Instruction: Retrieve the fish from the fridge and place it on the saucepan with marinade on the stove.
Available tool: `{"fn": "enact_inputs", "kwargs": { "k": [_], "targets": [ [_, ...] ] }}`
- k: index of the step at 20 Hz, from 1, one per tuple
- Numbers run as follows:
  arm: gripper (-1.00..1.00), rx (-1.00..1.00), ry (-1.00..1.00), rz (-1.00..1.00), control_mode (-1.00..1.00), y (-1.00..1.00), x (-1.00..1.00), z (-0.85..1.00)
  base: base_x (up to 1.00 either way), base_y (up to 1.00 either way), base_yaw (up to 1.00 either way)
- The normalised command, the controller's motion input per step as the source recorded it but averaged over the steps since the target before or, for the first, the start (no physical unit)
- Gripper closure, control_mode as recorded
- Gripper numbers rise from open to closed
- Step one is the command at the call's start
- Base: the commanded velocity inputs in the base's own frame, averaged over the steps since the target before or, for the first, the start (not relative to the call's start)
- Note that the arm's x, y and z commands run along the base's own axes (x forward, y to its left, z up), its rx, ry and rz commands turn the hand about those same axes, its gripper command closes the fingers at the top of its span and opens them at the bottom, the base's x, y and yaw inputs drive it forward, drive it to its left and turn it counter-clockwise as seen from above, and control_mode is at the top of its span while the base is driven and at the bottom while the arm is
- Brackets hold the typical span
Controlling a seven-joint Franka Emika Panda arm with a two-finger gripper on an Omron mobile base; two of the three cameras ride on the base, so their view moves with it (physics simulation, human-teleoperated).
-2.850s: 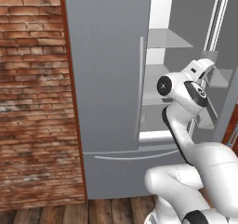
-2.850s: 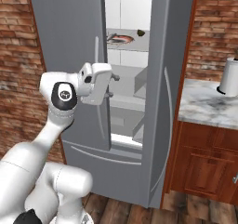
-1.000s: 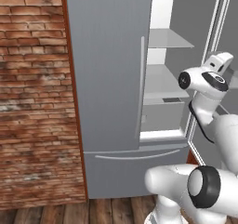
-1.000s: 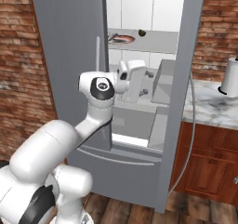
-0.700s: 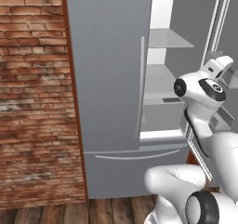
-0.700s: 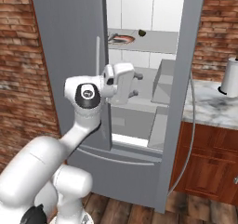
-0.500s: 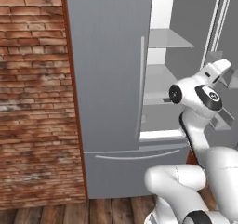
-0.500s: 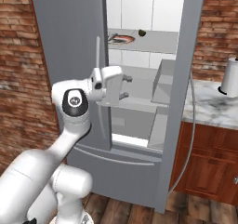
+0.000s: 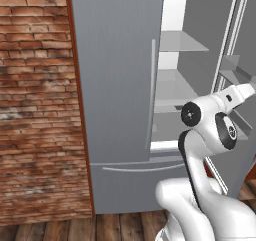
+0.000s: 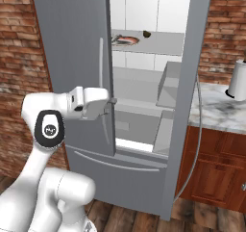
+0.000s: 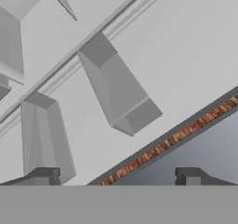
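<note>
left base view: fridge (image 9: 120, 85) right door open, left shut, white arm low in front | right base view: gripper (image 10: 113, 101) empty, level with the middle shelf; fish (image 10: 121, 39) on the top shelf beside a dark lump (image 10: 147, 33), well above the jaws | hand view: fingertips (image 11: 190, 174) spread wide, holding nothing, facing door bins (image 11: 116, 90)

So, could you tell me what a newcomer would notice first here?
The tall grey fridge with its right door swung open, white shelves bared. On the top shelf lies a pinkish fish. The white arm's open pincer hangs by the left door's handle.
</note>
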Motion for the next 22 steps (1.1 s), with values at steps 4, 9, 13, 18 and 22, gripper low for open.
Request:
{"fn": "enact_inputs", "kwargs": {
  "k": [4,9,13,18,22],
  "targets": [
    [-1.0,0.57,-0.18,0.15,-1.0,0.44,-0.6,-0.05,0.0,0.0,0.0],
    [-1.0,0.57,-0.14,0.23,-1.0,0.64,-0.48,0.0,0.0,0.0,0.0],
    [-1.0,0.44,-0.09,0.26,-1.0,0.82,-0.09,0.0,0.0,0.0,0.0],
    [-1.0,0.28,-0.2,0.09,-1.0,0.47,0.04,0.0,0.0,0.0,0.0],
    [-1.0,0.19,-0.26,0.0,-1.0,0.09,0.23,0.0,0.0,0.0,0.0]
  ]
}}
